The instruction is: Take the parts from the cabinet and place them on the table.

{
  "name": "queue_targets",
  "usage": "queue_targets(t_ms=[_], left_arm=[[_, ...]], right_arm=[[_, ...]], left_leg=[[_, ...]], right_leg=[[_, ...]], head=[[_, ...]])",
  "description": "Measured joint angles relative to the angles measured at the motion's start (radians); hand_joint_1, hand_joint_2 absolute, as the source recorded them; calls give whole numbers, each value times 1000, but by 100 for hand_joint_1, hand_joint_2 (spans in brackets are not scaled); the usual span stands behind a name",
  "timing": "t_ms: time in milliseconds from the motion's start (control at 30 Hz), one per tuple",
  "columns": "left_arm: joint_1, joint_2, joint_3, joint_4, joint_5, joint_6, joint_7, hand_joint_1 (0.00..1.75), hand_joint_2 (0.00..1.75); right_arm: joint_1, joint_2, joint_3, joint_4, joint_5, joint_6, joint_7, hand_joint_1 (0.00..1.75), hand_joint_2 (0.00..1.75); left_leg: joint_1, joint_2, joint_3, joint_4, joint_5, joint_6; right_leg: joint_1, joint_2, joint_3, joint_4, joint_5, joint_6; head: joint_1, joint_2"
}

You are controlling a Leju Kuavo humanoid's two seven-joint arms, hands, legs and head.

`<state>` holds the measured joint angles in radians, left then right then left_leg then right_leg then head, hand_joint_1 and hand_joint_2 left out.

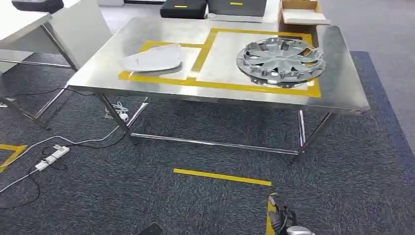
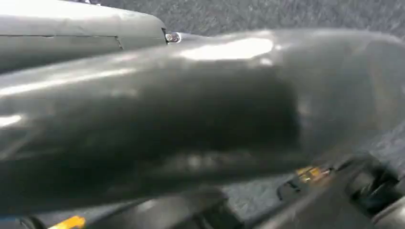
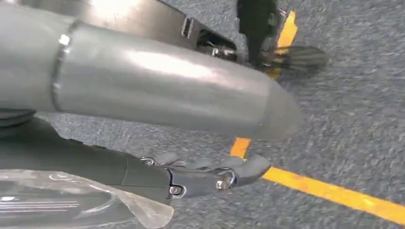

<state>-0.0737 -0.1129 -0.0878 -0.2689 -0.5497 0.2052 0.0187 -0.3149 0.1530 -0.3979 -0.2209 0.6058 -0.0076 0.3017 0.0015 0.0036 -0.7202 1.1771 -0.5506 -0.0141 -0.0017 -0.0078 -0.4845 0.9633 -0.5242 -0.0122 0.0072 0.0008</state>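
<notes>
In the head view, a steel table (image 1: 337, 78) stood on the dark grey carpet (image 1: 195, 205). Yellow tape (image 1: 220, 86) marked two fields on its top. A silver wheel cover (image 1: 280, 60) lay in the right field, and a white curved part (image 1: 152, 59) lay in the left field, well apart from the wheel cover. A short yellow strip (image 1: 222, 177) was on the carpet in front of the table. On the floor at the left lay a white power strip (image 1: 51, 157) with cables. Behind the table were a cardboard box (image 1: 301, 12) and black cases (image 1: 183, 8). The right hand (image 1: 283, 218) hung low at the bottom edge, over the carpet.

In the left wrist view, a large blurred dark surface was very near the camera, with grey carpet behind it. I could not tell how the fingers of the left hand lay.

In the right wrist view, the right hand (image 3: 157, 138) reached over the carpet and a yellow floor line (image 3: 334, 193). Its thick grey thumb (image 3: 181, 86) and darker fingers (image 3: 210, 174) were apart, and nothing was between them. A clear plastic piece (image 3: 71, 200) showed at the edge beside the fingers; I could not tell what it was.
</notes>
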Motion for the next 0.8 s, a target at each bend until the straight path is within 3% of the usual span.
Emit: queue_targets(t_ms=[33, 67, 133, 167, 200, 233, 267, 333, 400, 433, 500, 567, 600, 633, 667, 700, 733, 767, 800], left_arm=[[-2, 0, -9, 7, -7, -7, 3, 0, 0], [-3, 1, -16, 11, -20, -18, 7, 0, 0], [-5, 3, -45, 21, -68, -65, 32, 0, 0], [-4, 5, -62, 23, -96, -82, 48, 0, 0], [-5, 9, -85, 25, -138, -103, 59, 0, 0], [-8, 11, -109, 26, -179, -121, 67, 0, 0], [-13, 12, -141, 26, -223, -140, 81, 0, 0], [-24, 13, -198, 29, -262, -164, 100, 0, 0], [-23, 12, -232, 29, -270, -171, 107, 0, 0], [-25, 13, -243, 30, -272, -174, 109, 0, 0], [-28, 15, -262, 30, -275, -187, 113, 0, 0], [-28, 16, -277, 31, -285, -199, 119, 0, 0], [-28, 17, -284, 31, -286, -204, 122, 0, 0], [-28, 17, -287, 31, -285, -204, 123, 0, 0], [-28, 17, -289, 31, -284, -204, 123, 0, 0], [-28, 17, -290, 31, -282, -204, 123, 0, 0], [-28, 16, -290, 31, -274, -202, 123, 0, 0], [-30, 17, -290, 31, -268, -199, 123, 0, 0], [-30, 17, -290, 31, -262, -197, 123, 0, 0]], right_arm=[[0, 0, 0, 0, 0, 0, 0, 0, 0], [0, 0, 0, 0, 0, 3, 0, 0, 0], [0, -1, -1, 0, 2, 17, 0, 0, 0], [-1, -1, 0, 0, 6, 26, -1, 0, 0], [-2, -1, 0, 0, 14, 35, -2, 0, 0], [-4, -1, 0, 0, 22, 41, 0, 0, 0], [-9, -1, 3, 0, 32, 42, 4, 0, 0], [-21, -1, 11, 0, 49, 42, 19, 0, 0], [-24, -1, 17, 0, 53, 42, 23, 0, 0], [-24, -1, 18, 0, 55, 42, 25, 0, 0], [-27, -1, 28, 0, 80, 48, 42, 0, 0], [-27, -1, 42, 0, 99, 56, 50, 0, 0], [-27, -1, 49, 0, 106, 58, 53, 0, 0], [-27, -1, 53, 0, 109, 59, 53, 0, 0], [-28, -1, 58, 0, 111, 60, 53, 0, 0], [-29, -1, 60, 0, 115, 63, 50, 0, 0], [-32, -3, 62, 0, 120, 67, 47, 0, 0], [-34, -3, 65, 0, 122, 73, 43, 0, 0], [-34, -4, 68, 0, 125, 75, 39, 0, 0]], left_leg=[[2, 0, -7, 76, -38, -2], [3, 0, -5, 126, -41, -3], [3, 0, 35, 124, 30, 0], [2, 0, 78, 69, 63, 5], [2, 0, 144, -22, 78, 12], [0, -1, 206, -108, 56, 19], [-4, -1, 246, -179, 33, 26], [-10, -1, 237, -194, 25, 32], [-2, 2, 235, -208, 46, 47], [-4, 4, 231, -208, 52, 51], [-7, -1, 208, -207, 68, 61], [-9, -7, 185, -204, 84, 61], [-9, -12, 176, -202, 91, 60], [-9, -18, 168, -201, 96, 58], [-8, -27, 161, -198, 101, 55], [-7, -36, 155, -193, 104, 51], [-7, -42, 149, -186, 105, 48], [-15, -48, 138, -173, 105, 44], [-12, -54, 133, -174, 113, 38]], right_leg=[[2, -1, -8, 1, 13, 0], [4, -2, -20, 3, 25, 0], [5, -3, -61, 11, 45, 2], [5, -2, -78, 17, 54, 3], [6, -2, -91, 21, 60, 6], [7, -3, -97, 24, 66, 10], [10, -4, -103, 28, 72, 15], [6, -8, -114, 29, 89, 28], [4, -8, -121, 34, 92, 38], [2, -1, -138, 55, 64, 43], [-1, 3, -198, 205, -37, 50], [-1, 4, -242, 332, -92, 56], [-2, 4, -233, 335, -85, 57], [-2, 4, -202, 297, -62, 57], [-3, 7, -145, 211, -25, 56], [-5, 20, -84, 118, 8, 54], [-9, 64, -38, 42, 11, 51], [-11, 74, -22, 17, 1, 46], [-10, 64, -27, 25, 7, 38]], head=[[1, 0], [1, 0], [1, 0], [0, 0], [0, 0], [0, 0], [2, 0], [1, 0], [0, 0], [3, 0], [8, 0], [8, 0], [7, 0], [8, 0], [8, 0], [8, 0], [8, 0], [6, 0], [4, 0]])
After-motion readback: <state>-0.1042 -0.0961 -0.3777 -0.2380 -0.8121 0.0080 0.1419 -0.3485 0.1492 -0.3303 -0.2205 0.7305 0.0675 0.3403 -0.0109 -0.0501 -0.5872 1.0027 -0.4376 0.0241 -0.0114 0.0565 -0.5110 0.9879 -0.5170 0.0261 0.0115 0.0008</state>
